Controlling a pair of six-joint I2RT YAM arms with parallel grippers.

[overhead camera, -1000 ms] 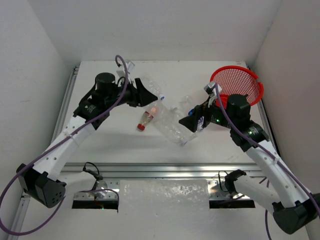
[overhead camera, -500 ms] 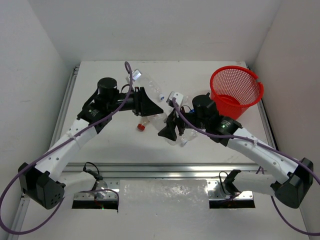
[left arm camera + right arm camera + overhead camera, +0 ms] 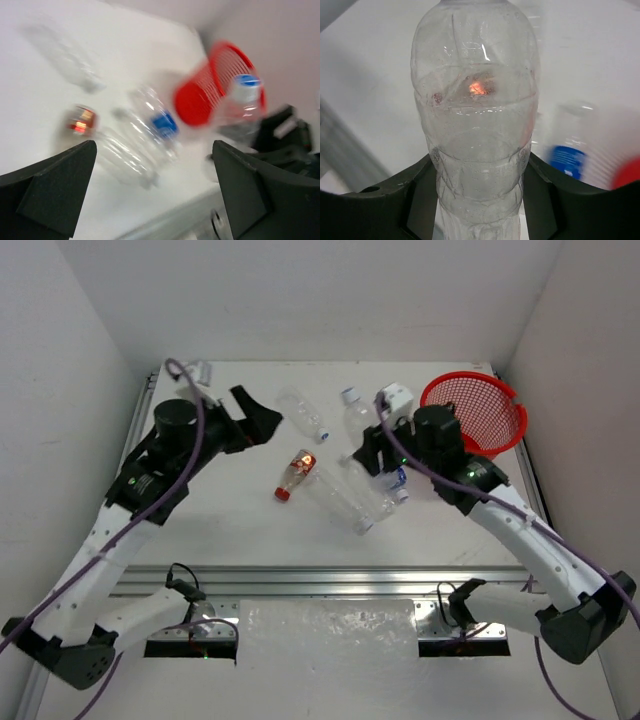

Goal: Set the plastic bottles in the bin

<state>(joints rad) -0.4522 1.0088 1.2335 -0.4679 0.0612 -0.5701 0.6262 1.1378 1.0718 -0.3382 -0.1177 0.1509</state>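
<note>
The right pincer (image 3: pixel 366 447) is closed on the body of a pale-capped bottle (image 3: pixel 354 418). In the right wrist view both fingers (image 3: pixel 415 190) press against its clear, ribbed sides. The bottle stands cap-up in the grip, just left of the bin (image 3: pixel 470 378), a red mesh basket at the far right corner of the tabletop (image 3: pixel 220 530). Whether its base touches the tabletop cannot be told.

Just on the near side of that pincer lies a blue-label bottle (image 3: pixel 397 483), partly hidden by the wrist. A long clear bottle (image 3: pixel 343 498) lies in the middle, its cap toward the near edge. Just left of it is a small red-label bottle (image 3: pixel 294 473) with a red cap. A fourth clear bottle (image 3: pixel 303 411) lies farther back, between the two pincers.

The left pincer (image 3: pixel 258 412) is spread wide with nothing in it. It hangs over the far left of the tabletop, pointing right, close to the fourth clear bottle but apart from it. The left wrist view is blurred.

The left arm rises from its near-left base, then bends right. The right arm stretches diagonally from the near right toward the centre.
</note>
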